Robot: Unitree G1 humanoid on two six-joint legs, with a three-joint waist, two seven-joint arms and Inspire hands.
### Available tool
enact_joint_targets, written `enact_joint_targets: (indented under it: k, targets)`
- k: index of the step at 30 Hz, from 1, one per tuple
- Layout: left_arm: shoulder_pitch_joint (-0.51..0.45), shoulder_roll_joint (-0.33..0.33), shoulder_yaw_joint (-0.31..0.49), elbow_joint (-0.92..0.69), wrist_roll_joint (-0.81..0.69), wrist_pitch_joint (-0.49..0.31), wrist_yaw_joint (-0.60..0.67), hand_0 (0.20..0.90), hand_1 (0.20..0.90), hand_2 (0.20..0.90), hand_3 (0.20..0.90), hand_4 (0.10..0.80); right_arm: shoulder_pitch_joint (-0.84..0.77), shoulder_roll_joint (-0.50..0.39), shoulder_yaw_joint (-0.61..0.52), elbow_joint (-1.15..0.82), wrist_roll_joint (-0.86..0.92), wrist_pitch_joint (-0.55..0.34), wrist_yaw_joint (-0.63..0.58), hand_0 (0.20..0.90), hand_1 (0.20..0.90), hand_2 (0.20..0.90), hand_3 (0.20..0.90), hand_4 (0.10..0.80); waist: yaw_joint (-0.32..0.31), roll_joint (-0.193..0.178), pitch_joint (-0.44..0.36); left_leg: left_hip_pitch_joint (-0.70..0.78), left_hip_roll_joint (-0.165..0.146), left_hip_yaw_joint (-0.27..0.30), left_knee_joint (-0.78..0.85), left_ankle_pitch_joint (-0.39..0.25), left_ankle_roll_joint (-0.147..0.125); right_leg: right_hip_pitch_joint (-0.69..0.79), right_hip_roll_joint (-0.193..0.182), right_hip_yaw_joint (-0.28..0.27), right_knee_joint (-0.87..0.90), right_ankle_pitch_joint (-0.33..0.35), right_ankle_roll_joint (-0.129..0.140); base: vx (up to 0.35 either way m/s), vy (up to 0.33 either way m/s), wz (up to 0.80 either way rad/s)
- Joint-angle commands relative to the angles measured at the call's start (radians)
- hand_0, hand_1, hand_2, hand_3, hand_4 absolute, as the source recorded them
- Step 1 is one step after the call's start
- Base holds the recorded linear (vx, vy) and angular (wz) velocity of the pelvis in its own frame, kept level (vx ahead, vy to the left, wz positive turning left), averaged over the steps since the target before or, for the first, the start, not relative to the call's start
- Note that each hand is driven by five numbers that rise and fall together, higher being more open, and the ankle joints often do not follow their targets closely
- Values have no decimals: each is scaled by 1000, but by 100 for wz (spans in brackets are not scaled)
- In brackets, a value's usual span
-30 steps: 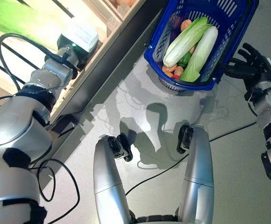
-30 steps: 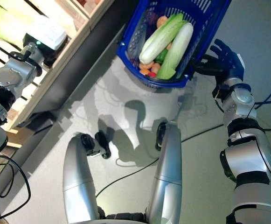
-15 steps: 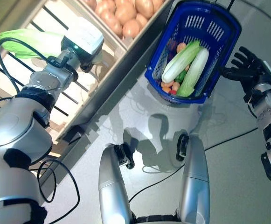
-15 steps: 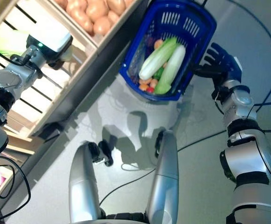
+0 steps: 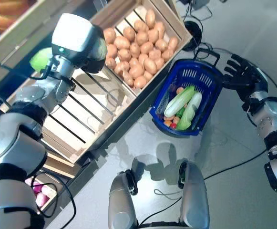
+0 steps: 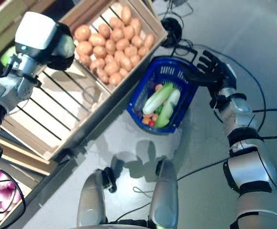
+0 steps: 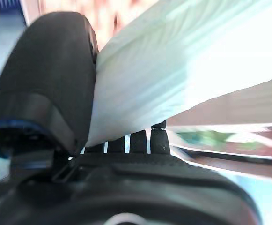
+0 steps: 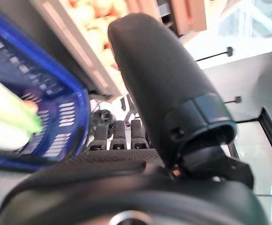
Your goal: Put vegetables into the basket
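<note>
The blue plastic basket [image 5: 210, 78] with slotted walls stands on the grey floor [image 5: 233, 191], just beside the slatted wooden crate [image 5: 105, 114] whose upper compartment is heaped with brown potatoes [image 5: 138, 52]. Inside the basket lie two long pale-green cabbages [image 5: 181, 102] side by side, over a few small orange and red vegetables [image 5: 170, 122] at its lower end.

The left hand [image 7: 47, 93] is raised over the bare slatted part of the crate, well apart from the basket. In its own wrist view another pale-green leafy cabbage [image 7: 182, 65] lies right across the hand — pressed between the thick thumb on one side and the row of fingers [image 7: 140, 140] beneath it, whose tips are hidden under the leaves. From the head views only a bit of green [image 5: 40, 58] shows past the wrist, so the grasp is read mainly from the wrist camera; it looks like a firm pinch on the stalk.

The right hand [image 5: 241, 76] hovers at the basket's far rim, by the black handle [image 5: 207, 53], fingers spread and nearly straight — holding nothing. Whether the fingertips touch the rim is hard to tell.
</note>
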State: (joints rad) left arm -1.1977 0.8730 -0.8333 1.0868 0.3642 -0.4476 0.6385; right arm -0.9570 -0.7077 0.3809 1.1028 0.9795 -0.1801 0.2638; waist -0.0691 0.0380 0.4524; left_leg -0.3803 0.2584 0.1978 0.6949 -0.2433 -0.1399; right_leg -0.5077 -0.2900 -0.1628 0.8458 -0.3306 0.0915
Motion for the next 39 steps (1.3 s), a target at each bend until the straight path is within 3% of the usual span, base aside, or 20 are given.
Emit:
enact_joint_targets:
  k: [1,6,12,18,22,30,39]
  targets:
    - [98,-8,167,-32,-162,-84,5,300,300,300,300,400,90,79,-59,-64,-76,-43,14,900,900,900,900,800,23,-27,-211,58,-15,-17,-154,73,25,162,-19,-33,-260,139,-21,10,-71,1]
    - [232,-101,331,-111,-346,-122,-135,300,300,300,300,400,149,153,-61,-133,-98,2,11,900,900,900,900,800,35,-36,-289,225,-44,16,-361,160,23,345,31,-90,-491,205,-11,97,-53,10]
    - [369,-220,422,-221,-520,-136,-277,300,300,300,300,400,228,253,-27,-238,-98,101,27,900,900,900,900,800,42,-42,-380,396,-78,40,-600,251,25,532,79,-115,-739,296,14,152,-25,0]
    - [482,-322,445,-363,-603,-157,-357,300,300,300,300,400,325,282,9,-368,-102,203,116,900,900,900,900,800,52,-55,-420,474,-99,34,-757,296,28,606,90,-117,-879,370,44,60,-34,2]
    - [559,-340,441,-527,-649,-126,-418,300,300,300,300,400,407,286,31,-562,-101,244,87,900,900,900,900,800,52,-68,-428,482,-111,19,-782,287,32,624,94,-112,-929,399,56,5,-40,4]
    - [605,-393,432,-642,-736,-81,-540,300,300,300,300,400,425,300,66,-659,-115,289,124,900,900,900,900,800,58,-83,-430,488,-116,7,-782,272,38,636,99,-113,-933,394,55,7,-41,2]
    - [597,-439,392,-725,-768,-32,-566,300,300,300,300,400,415,334,101,-678,-115,317,128,900,900,900,900,800,63,-84,-428,501,-111,-6,-782,262,37,653,109,-110,-933,380,48,29,-21,1]
